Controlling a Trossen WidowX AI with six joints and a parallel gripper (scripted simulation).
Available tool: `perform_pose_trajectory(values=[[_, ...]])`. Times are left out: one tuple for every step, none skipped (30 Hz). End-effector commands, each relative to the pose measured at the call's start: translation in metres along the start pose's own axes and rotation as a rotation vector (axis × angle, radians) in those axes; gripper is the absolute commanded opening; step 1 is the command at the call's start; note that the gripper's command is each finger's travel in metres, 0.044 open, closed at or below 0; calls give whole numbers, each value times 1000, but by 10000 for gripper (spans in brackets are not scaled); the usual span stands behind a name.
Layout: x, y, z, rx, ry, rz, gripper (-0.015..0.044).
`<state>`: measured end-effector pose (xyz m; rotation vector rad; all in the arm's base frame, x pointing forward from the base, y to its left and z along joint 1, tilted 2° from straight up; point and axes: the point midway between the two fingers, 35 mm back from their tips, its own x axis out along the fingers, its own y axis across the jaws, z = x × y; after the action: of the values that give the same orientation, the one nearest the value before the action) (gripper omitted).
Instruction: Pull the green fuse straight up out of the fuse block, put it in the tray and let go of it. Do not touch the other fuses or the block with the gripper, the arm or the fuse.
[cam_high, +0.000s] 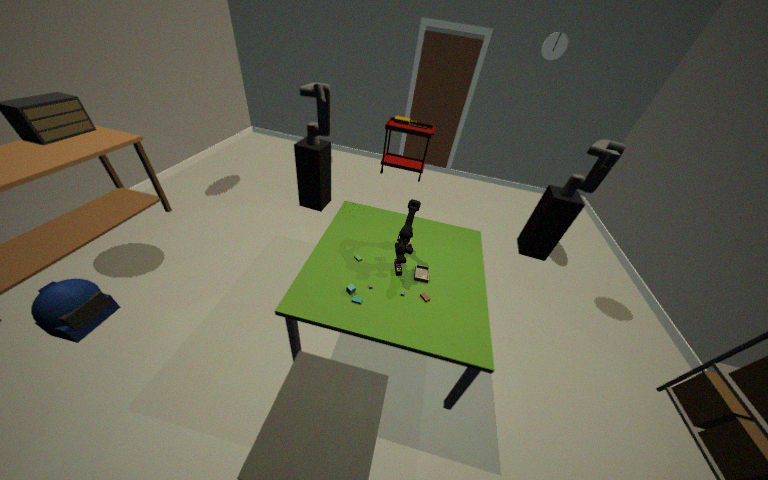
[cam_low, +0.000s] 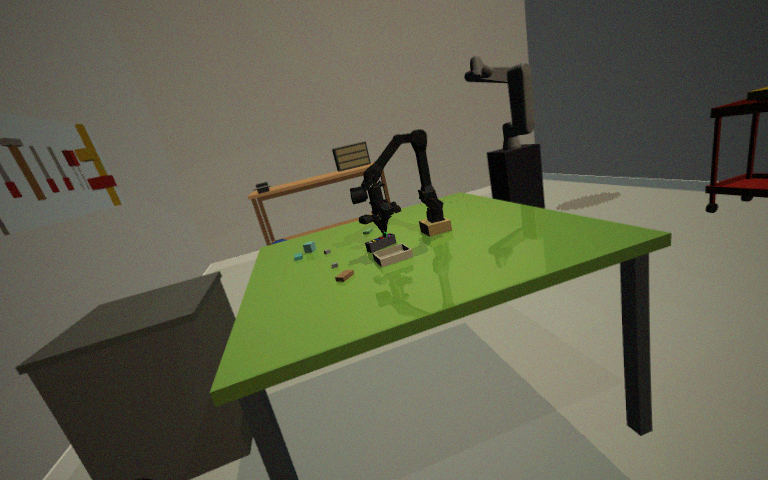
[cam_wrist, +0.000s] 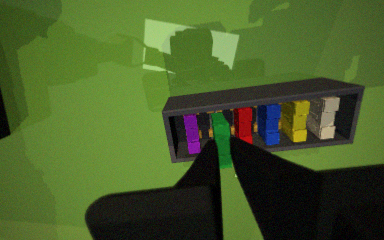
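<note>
Grey walls, a brown door and a pale floor surround a square green table (cam_high: 441, 316) in the middle of a workshop room. On the table stands one black arm (cam_low: 396, 164), bent over from its base near the far edge.

Below the arm, near the table's centre, sits the long dark fuse block (cam_wrist: 260, 95). From the top view the shallow tan tray (cam_high: 421, 273) lies just beside it, at about 3 o'clock. A few small blocks are scattered on the table at 7 to 8 o'clock from the fuse block, well apart from it.

Seen from the wrist, the block holds a row of coloured fuses: purple, green, red, blue, yellow and white, left to right. The gripper (cam_wrist: 226, 161) is pinching the green fuse (cam_wrist: 221, 135) between its two dark fingers. The green fuse stands a little higher than its neighbours and looks partly raised, though its lower end appears to be inside the block, between the purple fuse (cam_wrist: 191, 133) and the red fuse (cam_wrist: 243, 125).

The risk from here is sideways drift. The red fuse sits very close to the right finger, so any tilt or early swing toward the tray could knock it or scrape the block's wall. A thin grip could also let the fuse slip.
</note>
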<state>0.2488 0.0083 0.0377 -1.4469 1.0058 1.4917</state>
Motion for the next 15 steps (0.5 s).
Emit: perform_pose_trajectory(values=[[-4,-1,0,0,0,-7,0],[-4,-1,0,0,0,-7,0],[-5,-1,0,0,0,-7,0],[-5,-1,0,0,0,-7,0],[-6,-1,0,0,0,-7,0],[-6,-1,0,0,0,-7,0],[-7,-1,0,0,-1,-7,0],[-7,-1,0,0,-1,-7,0],[-8,-1,0,1,-1,-7,0],[-8,-1,0,1,-1,-7,0],[-8,-1,0,1,-1,-7,0],[-9,-1,0,1,-1,-7,0],[-9,-1,0,1,-1,-7,0],[-10,-1,0,1,-1,-7,0],[-10,-1,0,1,-1,-7,0]])
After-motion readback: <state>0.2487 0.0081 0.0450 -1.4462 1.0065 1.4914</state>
